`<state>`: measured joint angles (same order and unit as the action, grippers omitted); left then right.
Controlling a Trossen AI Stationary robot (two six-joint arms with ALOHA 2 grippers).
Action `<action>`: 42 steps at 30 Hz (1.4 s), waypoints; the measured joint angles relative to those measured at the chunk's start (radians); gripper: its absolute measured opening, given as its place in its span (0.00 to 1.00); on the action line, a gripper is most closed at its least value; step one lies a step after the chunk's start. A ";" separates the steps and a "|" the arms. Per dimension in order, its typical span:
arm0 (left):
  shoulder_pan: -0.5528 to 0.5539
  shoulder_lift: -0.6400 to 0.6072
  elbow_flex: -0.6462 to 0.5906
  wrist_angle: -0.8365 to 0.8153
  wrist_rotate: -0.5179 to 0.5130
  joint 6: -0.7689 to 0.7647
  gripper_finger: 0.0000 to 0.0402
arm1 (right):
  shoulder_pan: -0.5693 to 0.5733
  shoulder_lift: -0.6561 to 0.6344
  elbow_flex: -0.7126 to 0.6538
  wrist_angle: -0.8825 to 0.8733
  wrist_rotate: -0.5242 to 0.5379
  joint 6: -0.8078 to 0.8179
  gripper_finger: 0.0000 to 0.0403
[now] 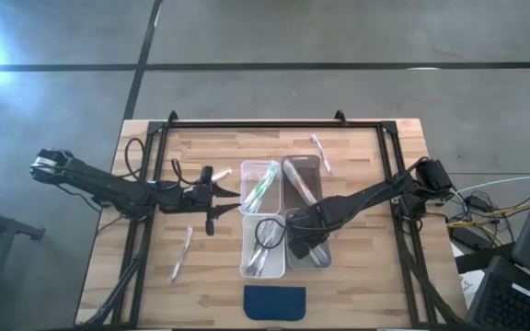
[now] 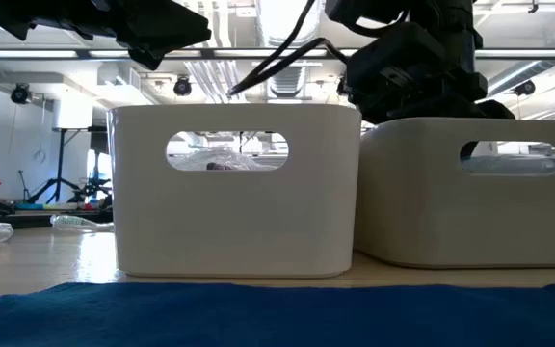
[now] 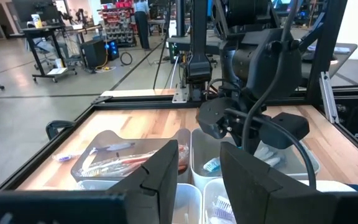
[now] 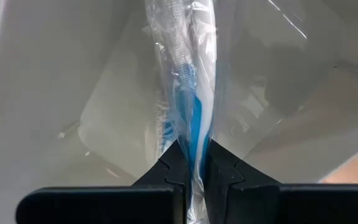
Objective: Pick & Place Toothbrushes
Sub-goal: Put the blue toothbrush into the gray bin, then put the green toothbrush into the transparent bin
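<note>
**Wrapped toothbrush pinched over bin**

Right fingers point(image 4: 191, 163) are clamped on a blue wrapped toothbrush point(image 4: 191, 118), its long axis running straight out from the fingertips, over the front right bin point(image 1: 309, 246). Left fingers point(image 3: 197, 177) hang part-open, empty, beside the bins.

Bins point(image 2: 234, 193): no legible label.
Toothbrush wrapper point(image 4: 188, 74): no print readable, perhaps blurred.
Room beyond the bench: no readable signs.
</note>
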<state>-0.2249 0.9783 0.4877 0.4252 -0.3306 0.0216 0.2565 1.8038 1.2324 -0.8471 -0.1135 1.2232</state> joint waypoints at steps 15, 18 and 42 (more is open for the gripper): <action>0.000 0.000 0.000 0.000 0.000 0.001 0.31 | -0.003 -0.001 0.001 0.052 -0.023 -0.019 0.20; 0.000 0.000 0.000 0.000 0.000 0.001 0.31 | -0.002 -0.001 0.003 0.052 -0.025 -0.019 0.26; 0.000 0.000 0.000 -0.025 0.000 0.001 0.31 | 0.001 -0.022 0.391 -0.546 0.106 -0.116 0.30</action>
<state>-0.2248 0.9787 0.4873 0.4000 -0.3306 0.0227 0.2577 1.7818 1.6229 -1.3930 -0.0072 1.1069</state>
